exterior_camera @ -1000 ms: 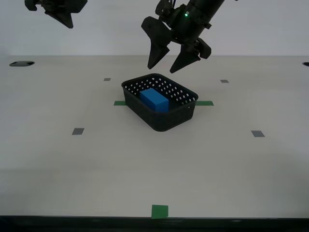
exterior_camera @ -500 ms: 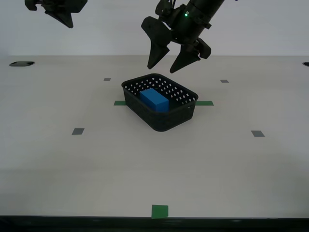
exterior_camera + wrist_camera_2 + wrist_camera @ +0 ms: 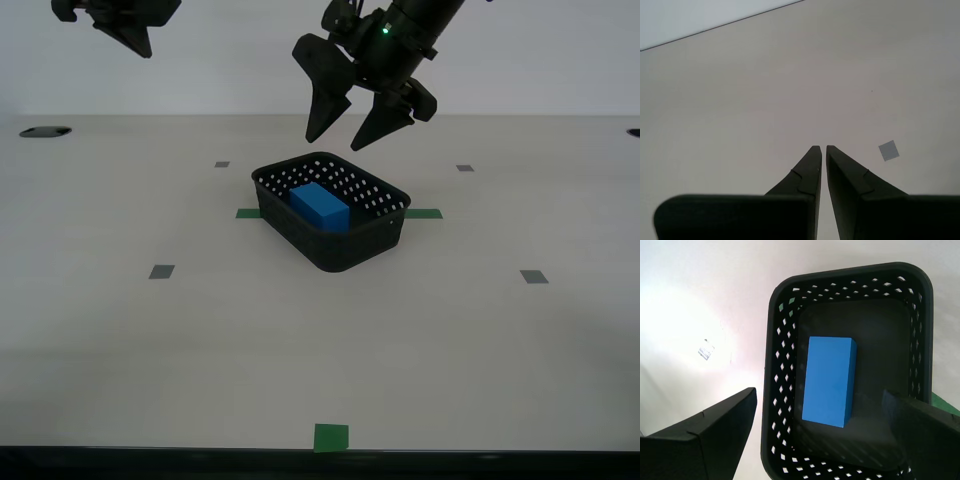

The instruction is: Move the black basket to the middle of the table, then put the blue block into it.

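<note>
The black basket (image 3: pixel 340 246) stands on the table (image 3: pixel 200 340) near its middle, over the green tape strip (image 3: pixel 424 213). The blue block (image 3: pixel 319 207) lies flat inside it. My first gripper (image 3: pixel 335 142) hangs open and empty just above the basket's far rim. In the first wrist view the basket (image 3: pixel 772 390) and block (image 3: pixel 830 381) show between the spread fingers of that gripper (image 3: pixel 818 395). My second gripper (image 3: pixel 143 50) is raised at the exterior view's upper left, far from the basket. Its wrist view shows it (image 3: pixel 820 148) shut and empty over bare tabletop.
Small grey tape squares (image 3: pixel 161 271) (image 3: pixel 534 276) lie on either side of the basket, and a green square (image 3: pixel 331 437) sits at the front edge. A dark round hole (image 3: pixel 44 131) is at the far corner on the exterior view's left. A grey square (image 3: pixel 888 150) shows near my second gripper.
</note>
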### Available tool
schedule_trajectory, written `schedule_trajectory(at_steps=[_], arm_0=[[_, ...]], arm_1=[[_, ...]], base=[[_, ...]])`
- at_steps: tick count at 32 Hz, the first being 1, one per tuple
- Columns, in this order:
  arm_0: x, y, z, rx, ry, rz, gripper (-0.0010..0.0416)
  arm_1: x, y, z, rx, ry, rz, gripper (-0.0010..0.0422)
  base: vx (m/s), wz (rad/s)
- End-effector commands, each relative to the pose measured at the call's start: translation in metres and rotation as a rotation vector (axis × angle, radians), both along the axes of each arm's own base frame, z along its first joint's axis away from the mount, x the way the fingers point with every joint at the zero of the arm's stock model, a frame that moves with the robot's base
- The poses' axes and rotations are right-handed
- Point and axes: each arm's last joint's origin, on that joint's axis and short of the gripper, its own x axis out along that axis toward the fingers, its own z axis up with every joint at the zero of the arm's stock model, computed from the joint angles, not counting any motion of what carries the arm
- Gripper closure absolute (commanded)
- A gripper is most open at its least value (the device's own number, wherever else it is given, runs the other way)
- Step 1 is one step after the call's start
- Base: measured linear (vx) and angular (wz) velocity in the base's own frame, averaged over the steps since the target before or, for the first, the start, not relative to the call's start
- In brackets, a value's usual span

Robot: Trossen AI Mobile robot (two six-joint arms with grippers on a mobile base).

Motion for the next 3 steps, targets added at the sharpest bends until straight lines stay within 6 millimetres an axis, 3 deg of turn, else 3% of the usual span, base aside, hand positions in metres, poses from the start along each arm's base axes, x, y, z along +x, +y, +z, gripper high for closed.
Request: schedule_trajectory(at_steps=[1,3], arm_0=[[0.0001,0.0001,0.0005,0.001,-0.003,0.000,0.0055],[0.0002,0.0001,0.0005,0.002,-0.003,0.000,0.0055]], arm_1=[[0.0000,-0.0002,0.0004,0.000,-0.002,-0.005,0.0401],[0.0000,-0.0002,0.0004,0.000,-0.002,-0.005,0.0401]], base=[[0.000,0.000],[0.000,0.000]])
